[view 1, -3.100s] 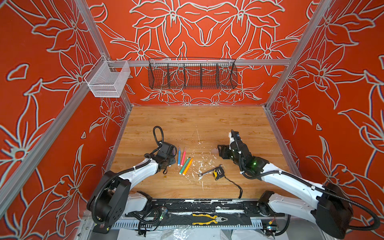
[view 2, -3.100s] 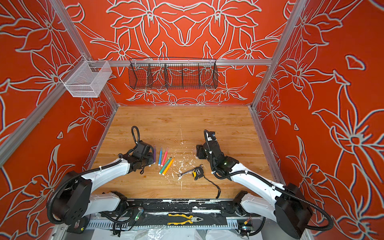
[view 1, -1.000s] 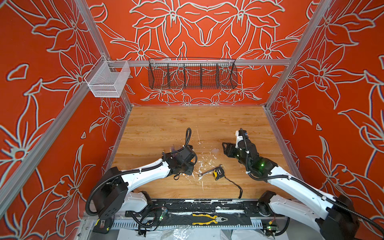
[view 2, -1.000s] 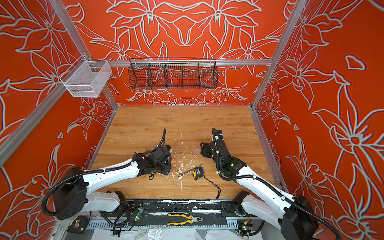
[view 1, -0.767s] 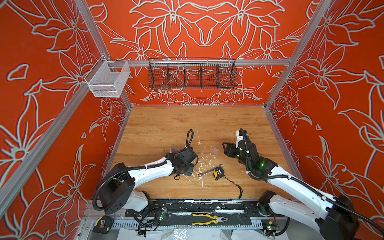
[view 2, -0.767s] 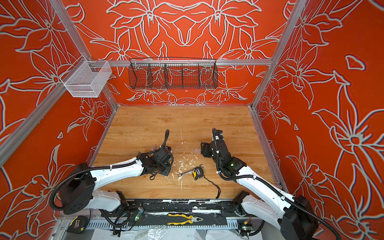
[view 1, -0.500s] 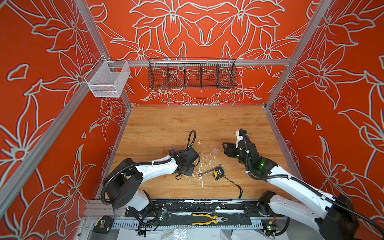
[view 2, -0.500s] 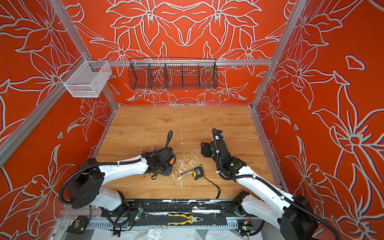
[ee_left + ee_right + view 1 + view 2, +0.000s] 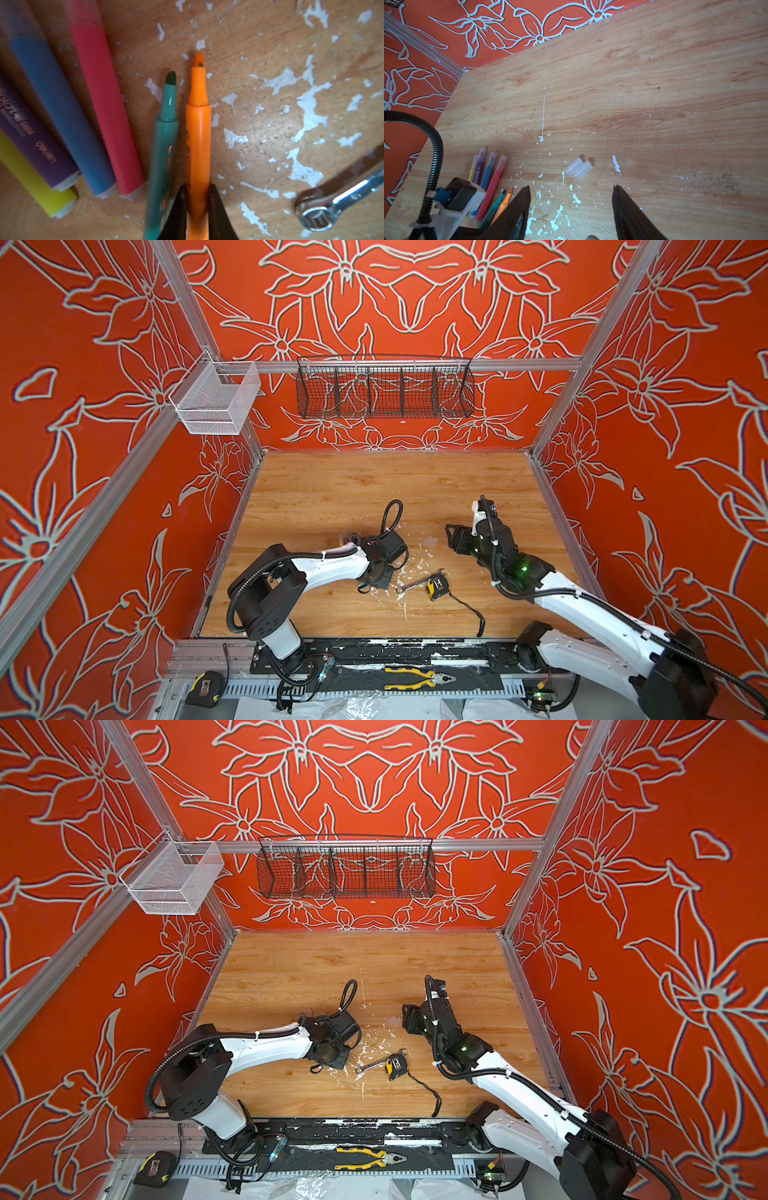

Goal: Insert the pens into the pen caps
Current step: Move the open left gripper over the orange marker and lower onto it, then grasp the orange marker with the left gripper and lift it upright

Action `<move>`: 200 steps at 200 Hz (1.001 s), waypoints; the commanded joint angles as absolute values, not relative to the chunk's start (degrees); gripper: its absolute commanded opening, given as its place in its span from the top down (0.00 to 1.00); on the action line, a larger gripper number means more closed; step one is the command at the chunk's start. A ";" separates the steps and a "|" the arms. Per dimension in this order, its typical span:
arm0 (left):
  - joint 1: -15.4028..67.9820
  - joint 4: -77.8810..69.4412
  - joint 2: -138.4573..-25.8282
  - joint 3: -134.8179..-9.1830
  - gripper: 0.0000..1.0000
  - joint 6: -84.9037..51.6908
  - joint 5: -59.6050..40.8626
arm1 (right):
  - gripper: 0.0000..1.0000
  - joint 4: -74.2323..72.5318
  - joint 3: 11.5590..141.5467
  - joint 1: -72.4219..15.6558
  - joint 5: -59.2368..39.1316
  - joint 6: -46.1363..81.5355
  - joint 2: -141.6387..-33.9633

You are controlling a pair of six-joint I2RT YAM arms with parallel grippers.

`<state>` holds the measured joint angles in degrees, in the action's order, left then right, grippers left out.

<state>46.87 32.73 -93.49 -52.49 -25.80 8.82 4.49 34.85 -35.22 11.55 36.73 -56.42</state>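
My left gripper (image 9: 197,187) is shut on the barrel of the uncapped orange pen (image 9: 198,135), which lies on the wood. The uncapped green pen (image 9: 166,145) lies touching it. Beside these lie the pink pen (image 9: 104,104), blue pen (image 9: 58,104), purple pen (image 9: 31,135) and yellow pen (image 9: 31,176), each with a clear cap on in the right wrist view. Two loose pen caps (image 9: 578,167) lie side by side just ahead of my right gripper (image 9: 571,190), which is open and empty. In both top views the left gripper (image 9: 376,572) hides the pens.
A silver wrench (image 9: 415,583) and a yellow tape measure (image 9: 436,587) with its cord lie just right of the left gripper. White paint flecks (image 9: 554,220) dot the wood. Pliers (image 9: 419,676) rest on the front rail. A black wire basket (image 9: 384,387) and a white basket (image 9: 216,398) hang on the walls.
My left arm swung right over the row of pens and its jaws closed on the orange pen. The right arm has held still over the last second.
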 commanded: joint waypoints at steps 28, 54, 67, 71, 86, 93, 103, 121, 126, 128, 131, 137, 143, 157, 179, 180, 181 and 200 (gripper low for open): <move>47.81 36.86 -94.97 -53.68 0.81 -27.17 11.16 | 0.36 5.44 34.87 -34.85 11.15 37.71 -56.43; 47.81 36.39 -95.41 -53.54 0.79 -27.15 10.74 | 0.36 5.45 34.62 -34.85 11.47 37.79 -56.07; 47.81 36.21 -96.11 -53.61 0.79 -27.23 10.71 | 0.36 5.38 34.60 -34.72 11.35 37.82 -56.16; 47.81 36.13 -96.27 -53.61 0.79 -27.25 10.84 | 0.36 5.36 34.63 -34.72 11.26 37.83 -56.19; 47.81 36.12 -96.89 -53.97 0.79 -27.38 11.15 | 0.36 5.36 34.79 -34.72 10.94 37.84 -56.38; 47.81 36.08 -97.18 -54.18 0.79 -27.29 11.08 | 0.36 5.43 34.77 -34.71 10.90 37.83 -56.42; 47.81 35.87 -97.45 -54.33 0.80 -27.19 10.99 | 0.36 5.45 34.82 -34.72 10.90 37.83 -56.42; 47.81 35.43 -97.87 -54.49 0.82 -27.03 10.99 | 0.36 5.48 34.73 -34.63 11.06 37.88 -56.16; 47.81 35.34 -97.91 -54.49 0.83 -27.07 10.99 | 0.36 5.53 34.66 -34.63 11.20 37.88 -56.10; 47.81 35.33 -97.98 -54.51 0.84 -27.09 10.99 | 0.36 5.54 34.61 -34.63 11.24 37.93 -56.08; 47.81 35.26 -98.00 -54.52 0.84 -27.19 10.94 | 0.36 5.54 34.63 -34.63 11.33 37.89 -56.00; 47.81 35.16 -98.12 -54.49 0.86 -27.16 10.90 | 0.36 5.54 34.50 -34.63 11.42 38.00 -55.88; 47.81 34.99 -98.02 -54.45 0.89 -27.27 10.94 | 0.36 5.45 34.46 -34.63 11.43 38.01 -55.82; 47.81 34.64 -97.59 -54.34 0.93 -27.34 11.40 | 0.36 5.37 34.46 -34.56 11.26 37.97 -55.76; 47.81 34.60 -95.01 -54.92 0.96 -26.80 11.52 | 0.37 5.45 34.40 -34.54 11.24 38.19 -55.72; 47.81 34.66 -94.88 -55.02 0.96 -26.72 11.52 | 0.37 5.45 34.43 -34.54 11.24 38.17 -55.68; 47.81 34.73 -94.68 -55.11 0.96 -26.63 11.52 | 0.37 5.45 34.40 -34.54 11.25 38.16 -55.61; 47.81 36.71 -90.15 -58.30 1.00 -25.25 10.96 | 0.38 4.92 33.58 -34.54 11.61 38.49 -54.32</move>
<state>47.64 34.46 -95.24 -55.05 -26.57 10.85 4.49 34.83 -34.96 11.38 37.39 -56.27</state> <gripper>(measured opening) 0.128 0.623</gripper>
